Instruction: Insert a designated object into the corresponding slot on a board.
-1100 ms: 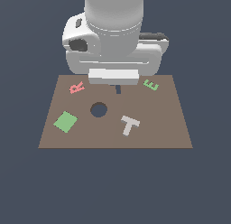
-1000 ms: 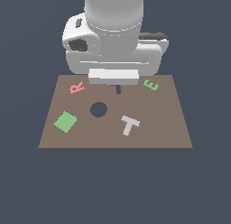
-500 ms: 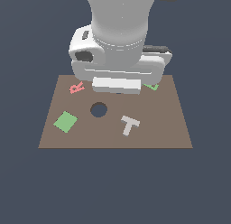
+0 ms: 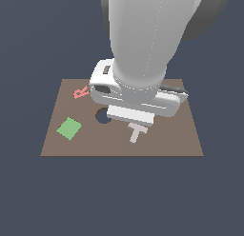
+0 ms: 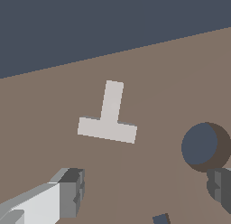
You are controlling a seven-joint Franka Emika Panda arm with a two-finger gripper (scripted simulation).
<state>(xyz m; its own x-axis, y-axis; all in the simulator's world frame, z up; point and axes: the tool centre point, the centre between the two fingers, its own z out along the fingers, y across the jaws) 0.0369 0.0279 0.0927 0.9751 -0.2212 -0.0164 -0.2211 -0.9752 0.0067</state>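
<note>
The light grey T block (image 5: pixel 108 117) lies flat on the brown board (image 4: pixel 57 144); in the exterior view the T block (image 4: pixel 137 133) pokes out from under the arm's white hand (image 4: pixel 138 99). The round dark slot (image 5: pixel 202 146) is beside the T, and the hand half covers the slot (image 4: pixel 101 116) in the exterior view. My gripper (image 5: pixel 144 189) hovers above the board, open, with nothing between its fingers. One finger (image 5: pixel 67 191) stands off the T's crossbar; the other finger (image 5: pixel 221 184) is close to the hole.
A pink R (image 4: pixel 81 92) lies at the board's far corner on the exterior view's left. A flat green square patch (image 4: pixel 69 128) sits nearer on the same side. The arm hides the board's far part on the exterior view's right.
The arm has swung from the board's far edge toward the near side and lower, now over the hole and the T's top. The blocks have not moved.
</note>
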